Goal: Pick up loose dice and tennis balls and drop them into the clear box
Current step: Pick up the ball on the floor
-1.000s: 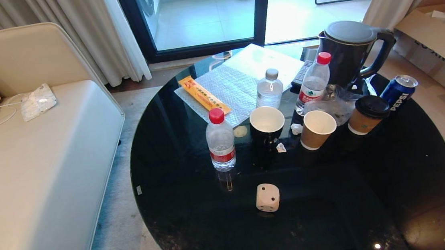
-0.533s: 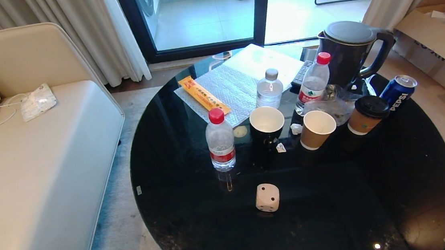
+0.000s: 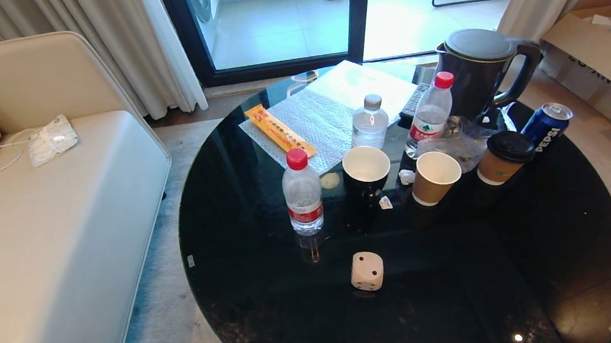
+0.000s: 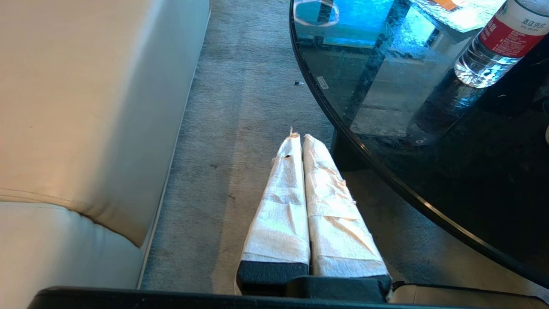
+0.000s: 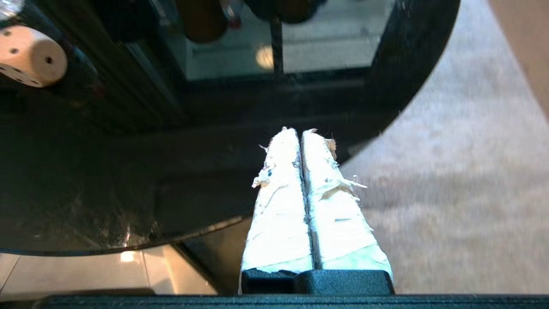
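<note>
right gripper (image 5: 300,133) apart from beige die (image 5: 30,56)

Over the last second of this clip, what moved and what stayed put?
The white-wrapped tip of the right arm, seen a second ago at the head view's lower right corner, has dropped out of that view. The beige die, bottles, cups and kettle stand unmoved on the black table. Both grippers are shut and empty.

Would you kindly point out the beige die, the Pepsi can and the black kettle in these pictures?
beige die (image 3: 367,270): head view, on its front face with two pips.
Pepsi can (image 3: 547,127): head view, on the blue side by the lettering.
black kettle (image 3: 474,79): head view, on the front of its body.
</note>
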You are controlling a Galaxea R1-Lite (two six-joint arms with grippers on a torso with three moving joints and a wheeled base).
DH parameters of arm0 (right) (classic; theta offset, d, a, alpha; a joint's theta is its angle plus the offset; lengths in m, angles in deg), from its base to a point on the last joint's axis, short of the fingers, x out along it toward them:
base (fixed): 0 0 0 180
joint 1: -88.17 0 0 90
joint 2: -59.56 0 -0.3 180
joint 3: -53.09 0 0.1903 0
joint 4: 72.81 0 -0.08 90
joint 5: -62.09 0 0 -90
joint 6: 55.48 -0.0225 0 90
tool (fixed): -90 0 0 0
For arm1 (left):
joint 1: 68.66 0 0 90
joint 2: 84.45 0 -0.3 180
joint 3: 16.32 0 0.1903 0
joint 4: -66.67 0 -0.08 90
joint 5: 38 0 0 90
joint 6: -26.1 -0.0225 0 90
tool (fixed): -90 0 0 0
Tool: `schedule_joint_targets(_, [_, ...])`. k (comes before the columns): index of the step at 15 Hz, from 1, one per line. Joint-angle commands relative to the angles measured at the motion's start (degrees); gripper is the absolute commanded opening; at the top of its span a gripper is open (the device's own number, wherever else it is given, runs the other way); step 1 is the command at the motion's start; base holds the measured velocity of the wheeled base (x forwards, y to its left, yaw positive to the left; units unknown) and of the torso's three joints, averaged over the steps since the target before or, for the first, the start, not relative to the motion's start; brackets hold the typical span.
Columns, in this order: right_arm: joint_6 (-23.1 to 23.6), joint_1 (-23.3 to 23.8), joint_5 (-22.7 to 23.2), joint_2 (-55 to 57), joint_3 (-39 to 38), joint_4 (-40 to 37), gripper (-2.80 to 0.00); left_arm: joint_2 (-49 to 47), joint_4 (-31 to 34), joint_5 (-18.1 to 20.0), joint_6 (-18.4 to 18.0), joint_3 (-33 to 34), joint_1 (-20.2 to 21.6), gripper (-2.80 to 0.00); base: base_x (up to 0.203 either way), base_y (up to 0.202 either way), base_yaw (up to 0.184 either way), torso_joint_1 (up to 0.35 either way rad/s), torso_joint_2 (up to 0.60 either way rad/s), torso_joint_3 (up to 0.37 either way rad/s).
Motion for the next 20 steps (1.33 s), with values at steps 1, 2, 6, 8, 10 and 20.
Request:
schedule_joint_targets(1, [0.2,-0.1,0.1,-2.6,-0.3,-0.4,-2.80,0.0,0.1,0.0,0.1,0.0,0.0,-2.80,0.000,0.000,0.000,0.000,0.00,0.000])
schedule_joint_targets(2, [0.2,-0.1,0.2,-2.6,-0.3,-0.4,-2.80,0.0,0.0,0.0,0.1,0.0,0.0,-2.80,0.000,0.000,0.000,0.000,0.00,0.000])
schedule_joint_targets(6, [0.0,-0.1,0.1,-2.6,-0.3,-0.4,-2.80,0.0,0.0,0.0,0.1,0.0,0.0,-2.80,0.000,0.000,0.000,0.000,0.00,0.000])
schedule_joint_targets(8, [0.0,-0.1,0.1,-2.6,-0.3,-0.4,-2.80,0.0,0.1,-0.2,0.2,0.0,0.0,-2.80,0.000,0.000,0.000,0.000,0.00,0.000])
schedule_joint_targets(10, [0.0,-0.1,0.1,-2.6,-0.3,-0.4,-2.80,0.0,0.0,-1.3,2.5,0.0,0.0,-2.80,0.000,0.000,0.000,0.000,0.00,0.000])
schedule_joint_targets(20, [0.0,-0.1,0.1,-2.6,-0.3,-0.4,-2.80,0.0,-0.1,-1.4,3.0,0.0,0.0,-2.80,-0.113,0.000,0.000,-0.001,0.00,0.003])
